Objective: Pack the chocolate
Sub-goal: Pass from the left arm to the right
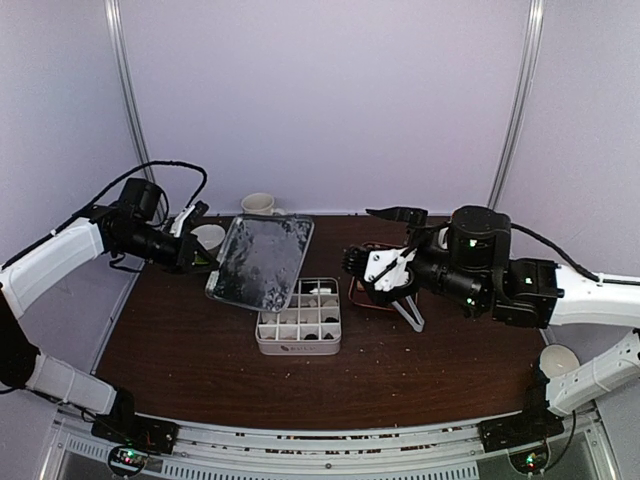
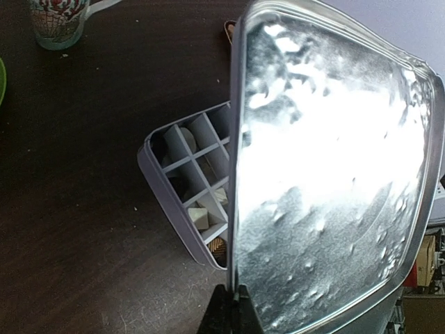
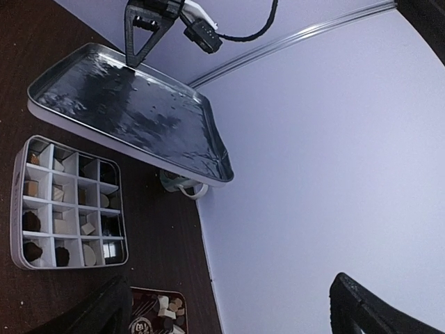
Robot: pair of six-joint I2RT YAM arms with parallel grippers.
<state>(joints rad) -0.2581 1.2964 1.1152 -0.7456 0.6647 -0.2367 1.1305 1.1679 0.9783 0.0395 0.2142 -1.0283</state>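
My left gripper (image 2: 233,306) is shut on the rim of a silver tin lid (image 2: 334,174), which hangs tilted above the far left of a white compartment box (image 1: 300,330). In the top view the left gripper (image 1: 200,255) holds the lid (image 1: 260,262) by its left edge. Chocolate lies in the box: a cream cube (image 2: 201,217), a brown piece (image 2: 220,248), dark lumps (image 3: 31,223). More chocolate (image 3: 161,312) sits in a small dark tray (image 1: 365,298). My right gripper (image 1: 396,268) hovers open over that tray with nothing between its fingers (image 3: 358,306).
A mug (image 1: 258,203) stands at the back of the table and a white bowl (image 1: 208,237) sits beside the left gripper. Another cup (image 1: 558,360) stands at the right edge. A patterned glass (image 2: 59,21) shows in the left wrist view. Crumbs dot the dark wooden table (image 1: 200,370).
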